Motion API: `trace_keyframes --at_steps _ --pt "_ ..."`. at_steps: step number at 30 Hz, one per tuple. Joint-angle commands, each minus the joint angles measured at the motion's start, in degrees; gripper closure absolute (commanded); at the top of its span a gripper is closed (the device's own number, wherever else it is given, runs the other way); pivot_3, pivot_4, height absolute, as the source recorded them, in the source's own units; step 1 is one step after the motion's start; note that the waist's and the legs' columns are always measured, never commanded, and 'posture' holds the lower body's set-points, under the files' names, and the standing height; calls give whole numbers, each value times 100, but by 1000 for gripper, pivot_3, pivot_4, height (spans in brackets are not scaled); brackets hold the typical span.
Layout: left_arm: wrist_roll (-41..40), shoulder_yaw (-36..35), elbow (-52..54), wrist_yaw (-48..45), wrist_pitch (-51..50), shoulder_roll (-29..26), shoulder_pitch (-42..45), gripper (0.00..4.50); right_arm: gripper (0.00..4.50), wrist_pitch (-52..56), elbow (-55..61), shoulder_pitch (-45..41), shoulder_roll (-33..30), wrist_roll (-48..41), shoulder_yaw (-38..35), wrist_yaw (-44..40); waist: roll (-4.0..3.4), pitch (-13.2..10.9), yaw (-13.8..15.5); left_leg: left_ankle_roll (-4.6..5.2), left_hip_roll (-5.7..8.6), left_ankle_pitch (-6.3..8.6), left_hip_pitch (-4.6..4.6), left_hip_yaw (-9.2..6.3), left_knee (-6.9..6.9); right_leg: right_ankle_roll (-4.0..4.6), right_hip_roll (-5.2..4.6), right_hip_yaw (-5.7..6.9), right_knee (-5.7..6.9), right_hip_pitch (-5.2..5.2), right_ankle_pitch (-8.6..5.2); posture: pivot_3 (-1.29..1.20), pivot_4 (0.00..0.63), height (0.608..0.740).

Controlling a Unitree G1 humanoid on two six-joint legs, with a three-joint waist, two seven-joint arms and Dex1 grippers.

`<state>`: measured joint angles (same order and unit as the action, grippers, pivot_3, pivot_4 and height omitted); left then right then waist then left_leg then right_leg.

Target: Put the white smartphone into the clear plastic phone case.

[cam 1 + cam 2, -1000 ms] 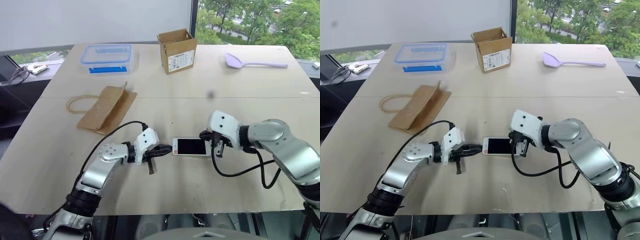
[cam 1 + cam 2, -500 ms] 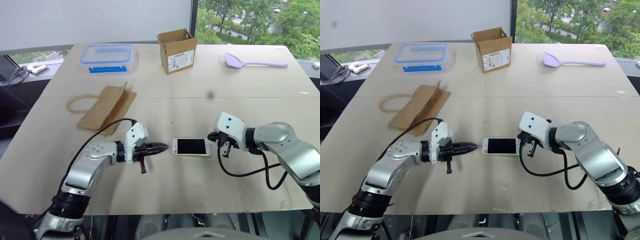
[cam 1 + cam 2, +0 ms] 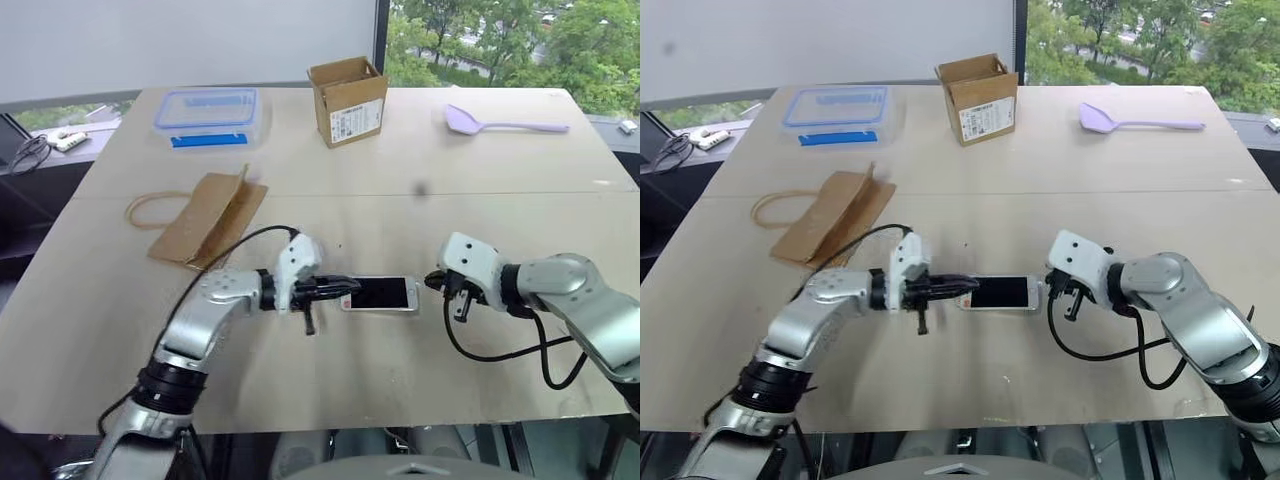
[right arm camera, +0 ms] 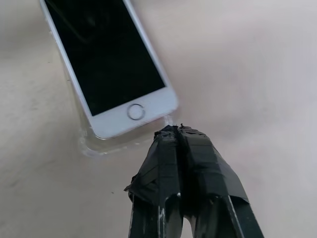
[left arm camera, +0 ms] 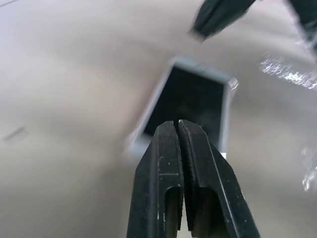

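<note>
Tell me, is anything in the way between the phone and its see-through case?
No, nothing visible is. The white smartphone already lies on the clear plastic phone case, whose rim peeks out past the home-button end. Both shut grippers are beside it, touching nothing else.

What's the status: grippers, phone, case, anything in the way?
Left gripper shut, over phone's left end. Right gripper shut, by home-button end. White smartphone lying in clear case. No obstruction nearby.

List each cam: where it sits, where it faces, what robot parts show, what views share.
Left and right eye: on head, facing down over the table; both arms show.
Left wrist: along the shut left gripper at the white smartphone.
Right wrist: along the shut right gripper at the phone's home-button end in the clear plastic phone case.
All share the phone.
</note>
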<state>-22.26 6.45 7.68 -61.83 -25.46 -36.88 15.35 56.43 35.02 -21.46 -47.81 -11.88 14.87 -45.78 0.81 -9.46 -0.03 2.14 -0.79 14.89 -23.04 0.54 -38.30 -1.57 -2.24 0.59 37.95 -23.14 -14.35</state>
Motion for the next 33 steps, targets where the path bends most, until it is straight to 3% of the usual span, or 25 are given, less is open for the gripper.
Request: trace_keyframes --at_steps 1,11,33 --pt "-23 -104 62 -108 66 -140 -77 4387 4500 7 188 19 -13 -86 -179 70 0 0 -1 0 0 0 0 1 0 0 -1 0 -1 0 0 0 150 740" --pt "429 422 75 62 294 98 -85 4387 4500 43 286 226 -111 -238 -274 119 3 -2 75 0 3 0 -5 1 -2 0 -12 -1 -3 0 0 0 150 740" --pt "769 887 -386 -47 772 593 322 4387 4500 163 551 868 -165 -512 -387 348 3 -1 78 0 4 0 -4 5 -4 -1 10 -4 -2 0 0 0 150 740"
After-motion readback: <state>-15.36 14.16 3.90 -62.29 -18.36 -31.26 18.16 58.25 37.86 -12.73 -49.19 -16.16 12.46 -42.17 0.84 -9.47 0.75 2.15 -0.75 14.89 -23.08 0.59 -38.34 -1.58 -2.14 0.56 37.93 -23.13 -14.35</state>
